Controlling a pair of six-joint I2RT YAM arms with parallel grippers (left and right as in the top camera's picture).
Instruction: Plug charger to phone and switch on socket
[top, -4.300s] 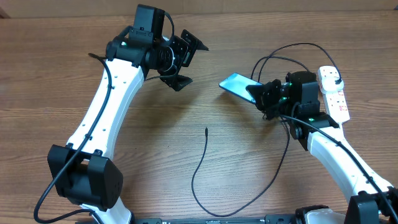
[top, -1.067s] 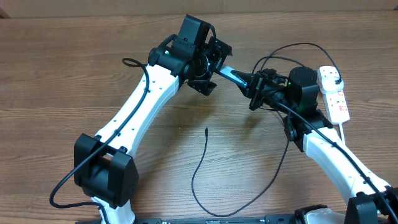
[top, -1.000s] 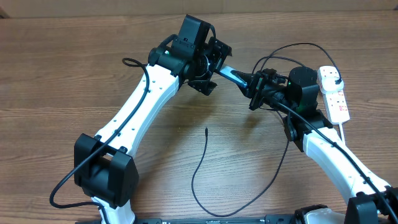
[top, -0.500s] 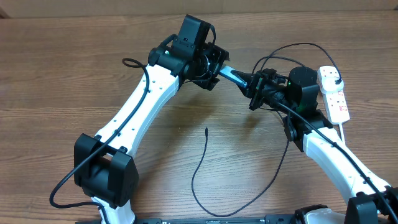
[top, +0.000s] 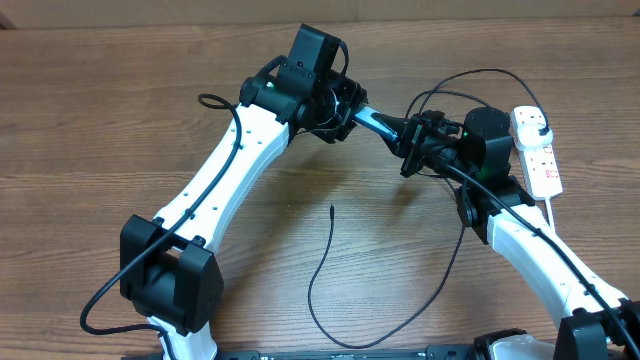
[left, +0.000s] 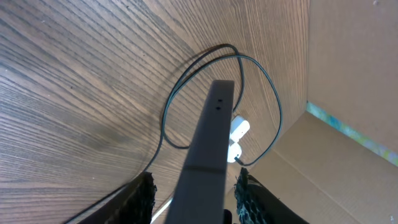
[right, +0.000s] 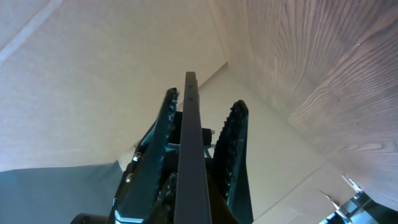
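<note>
As your left jaws have narrowed around the phone (top: 372, 120), still not touching, the right jaws stay clenched on it, above the desk (top: 90, 130). A handover looks near; the charger (top: 332, 222) lies unplugged.

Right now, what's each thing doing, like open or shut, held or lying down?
phone, up off the table, held by the right gripper
right gripper, shut on the phone
left gripper, open, a finger each side of the phone's free end
charger, lying on the table, tip not plugged in
socket, flat on the table, switches too small to tell
</note>
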